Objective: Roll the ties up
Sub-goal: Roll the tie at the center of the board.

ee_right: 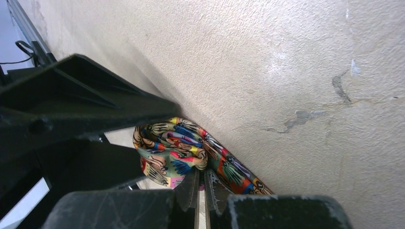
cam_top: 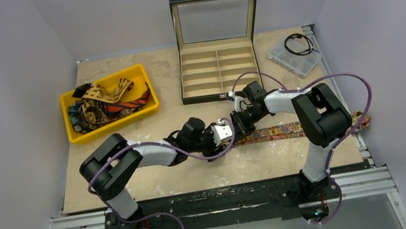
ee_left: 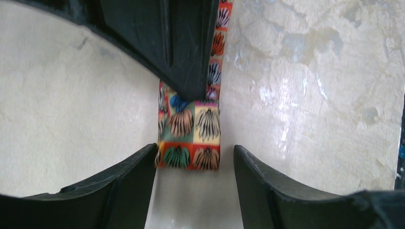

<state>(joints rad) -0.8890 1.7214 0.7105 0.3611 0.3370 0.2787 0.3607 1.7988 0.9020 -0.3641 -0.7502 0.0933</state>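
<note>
A multicoloured floral tie (cam_top: 289, 131) lies flat across the table's right half, its left end wound into a small roll (ee_right: 167, 145). My right gripper (ee_right: 201, 174) is shut, pinching the roll's fabric at its fingertips; in the top view my right gripper (cam_top: 238, 126) sits over that end. My left gripper (ee_left: 196, 150) stands open astride the same roll (ee_left: 188, 143), its left finger (ee_left: 143, 164) touching the roll's side and its right finger apart from it. In the top view, my left gripper (cam_top: 223, 136) meets the right one there. More ties (cam_top: 103, 102) lie heaped in a bin.
The yellow bin (cam_top: 116, 123) stands at the back left. An open black box (cam_top: 218, 69) with beige compartments stands at the back centre. A clear plastic case (cam_top: 296, 58) with a black coiled cable (cam_top: 298, 44) lies at the back right. The tie's far end reaches the table's right edge.
</note>
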